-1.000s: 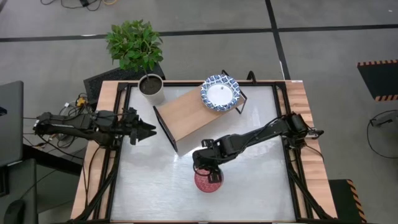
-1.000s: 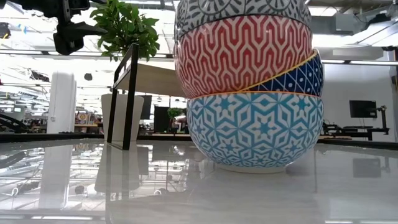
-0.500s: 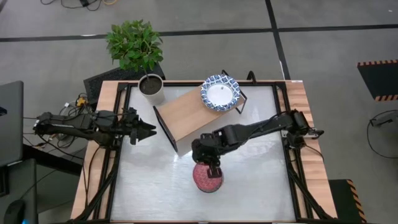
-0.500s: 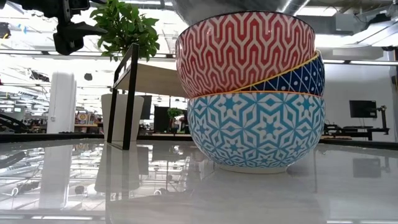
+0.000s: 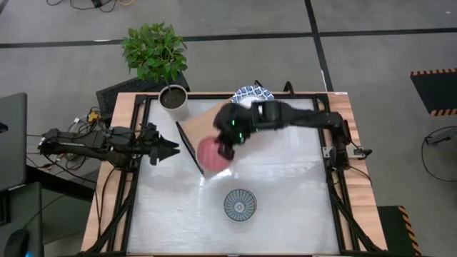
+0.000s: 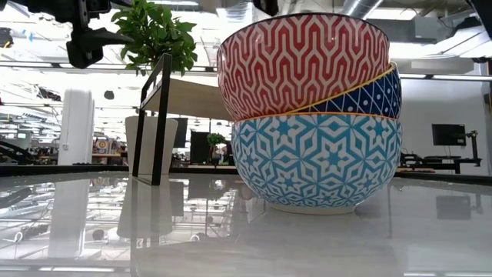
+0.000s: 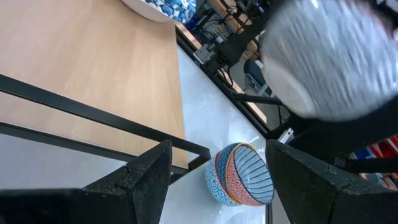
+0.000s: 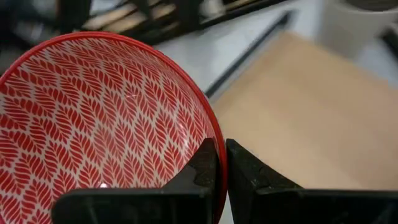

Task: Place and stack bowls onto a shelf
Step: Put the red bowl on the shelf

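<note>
Right gripper [image 8: 221, 180]: pinched tight on the rim of a red bowl [image 8: 99, 124], one finger inside, one outside; bowl aloft over the near end of the shelf [image 5: 214, 132], seen from above as a pink disc [image 5: 212, 151]

Left gripper [image 5: 171, 150]: parked at the table's left side, beside the shelf; fingers spread apart, nothing between them

Shelf: wooden plank top on thin black legs, set at an angle at the back of the table [image 5: 285, 200]; one wide blue-and-white bowl [image 5: 250, 93] already on its far end, partly hidden by the right arm

Stack [image 6: 311, 115]: three nested bowls at the table's front; a pale blue star-patterned one at the bottom, a dark blue one tilted between, a red zigzag one on top

Progress: by this evidence, early; one bowl shelved, one in transit and not yet set down, three waiting

Count: five bowls in all; one shelf; two arms; one white plant pot [image 5: 173, 100] at the table's back corner; one leafy plant [image 5: 153, 50] growing in it
</note>
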`<state>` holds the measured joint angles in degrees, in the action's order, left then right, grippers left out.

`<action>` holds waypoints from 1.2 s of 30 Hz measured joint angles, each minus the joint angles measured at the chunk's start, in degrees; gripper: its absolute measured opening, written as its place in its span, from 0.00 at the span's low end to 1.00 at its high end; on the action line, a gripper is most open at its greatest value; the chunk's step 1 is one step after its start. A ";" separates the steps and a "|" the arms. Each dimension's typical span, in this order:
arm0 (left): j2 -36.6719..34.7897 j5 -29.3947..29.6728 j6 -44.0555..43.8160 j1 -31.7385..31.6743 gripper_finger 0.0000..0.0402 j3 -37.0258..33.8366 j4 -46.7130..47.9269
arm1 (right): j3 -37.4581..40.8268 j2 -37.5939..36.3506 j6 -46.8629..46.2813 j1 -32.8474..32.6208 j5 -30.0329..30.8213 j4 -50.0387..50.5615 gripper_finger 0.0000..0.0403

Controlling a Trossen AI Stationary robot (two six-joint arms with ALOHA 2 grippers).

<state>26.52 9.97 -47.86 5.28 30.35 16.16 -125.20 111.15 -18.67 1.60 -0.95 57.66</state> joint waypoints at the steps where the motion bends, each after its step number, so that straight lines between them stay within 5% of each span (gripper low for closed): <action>1: 0.01 0.36 0.02 0.00 0.61 0.00 0.00 | -0.21 0.00 -1.51 1.33 0.39 0.02 0.10; 12: 0.00 4.06 0.04 0.00 0.61 0.00 1.63 | 0.01 0.95 -7.86 11.29 0.97 -0.85 0.10; 36: 0.09 5.05 -1.43 -0.02 0.61 -0.01 4.42 | 0.02 11.82 -9.40 13.37 -3.76 1.51 0.10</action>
<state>26.61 15.03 -49.28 5.26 30.34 20.59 -125.19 122.98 -28.07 14.97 -4.71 59.18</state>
